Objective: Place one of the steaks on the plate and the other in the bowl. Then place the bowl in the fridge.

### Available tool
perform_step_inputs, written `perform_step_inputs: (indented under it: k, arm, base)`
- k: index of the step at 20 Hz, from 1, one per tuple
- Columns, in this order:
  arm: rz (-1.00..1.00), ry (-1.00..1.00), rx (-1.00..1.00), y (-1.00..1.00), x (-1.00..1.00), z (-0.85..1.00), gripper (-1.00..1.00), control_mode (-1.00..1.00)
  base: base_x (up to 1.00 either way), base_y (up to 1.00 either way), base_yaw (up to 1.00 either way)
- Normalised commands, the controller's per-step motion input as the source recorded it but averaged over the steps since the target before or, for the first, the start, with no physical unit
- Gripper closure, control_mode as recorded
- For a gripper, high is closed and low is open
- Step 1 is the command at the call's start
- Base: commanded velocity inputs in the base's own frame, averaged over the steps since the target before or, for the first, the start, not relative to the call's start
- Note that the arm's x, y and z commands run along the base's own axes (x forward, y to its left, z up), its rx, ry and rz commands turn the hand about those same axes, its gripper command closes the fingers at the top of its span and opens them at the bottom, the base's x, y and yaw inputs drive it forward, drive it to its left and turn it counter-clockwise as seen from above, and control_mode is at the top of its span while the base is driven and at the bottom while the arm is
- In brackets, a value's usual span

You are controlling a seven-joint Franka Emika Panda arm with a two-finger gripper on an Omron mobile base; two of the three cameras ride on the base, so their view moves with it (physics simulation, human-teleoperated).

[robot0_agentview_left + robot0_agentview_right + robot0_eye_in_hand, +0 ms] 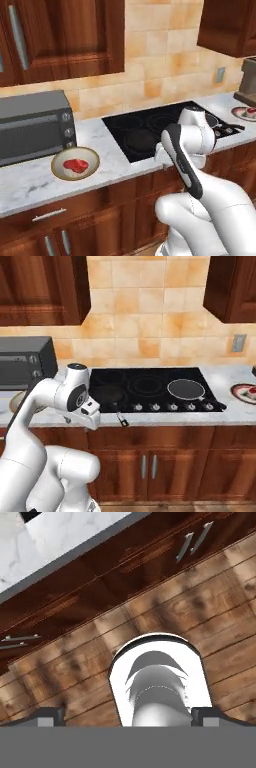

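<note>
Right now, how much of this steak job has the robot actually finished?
Both steaks look placed: one steak lies in the bowl beside the toaster oven, the other steak on the plate at the counter's far right. Nothing is in hand; the gripper is open, pointing at the wooden floor. Left: carrying the bowl to the fridge.

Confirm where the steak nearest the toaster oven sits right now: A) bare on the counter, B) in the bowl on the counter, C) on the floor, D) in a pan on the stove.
B: the red steak lies inside the bowl on the marble counter, just in front of the toaster oven.
</note>
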Motion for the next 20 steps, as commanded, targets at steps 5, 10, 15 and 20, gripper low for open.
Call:
perform_step_inputs:
  k: [5,10,15,20]
  arm:
    - [0.0,0.0,0.0,0.0,0.0,0.0,-1.0,1.0]
    - [0.0,0.0,0.0,0.0,0.0,0.0,-1.0,1.0]
    - [0.0,0.0,0.0,0.0,0.0,0.0,-1.0,1.0]
    - [0.0,0.0,0.0,0.0,0.0,0.0,-1.0,1.0]
  base:
    - [-0.14,0.0,1.0]
    - [-0.18,0.14,1.0]
    - [-0.28,0.81,0.83]
    - [-0.08,0.63,0.87]
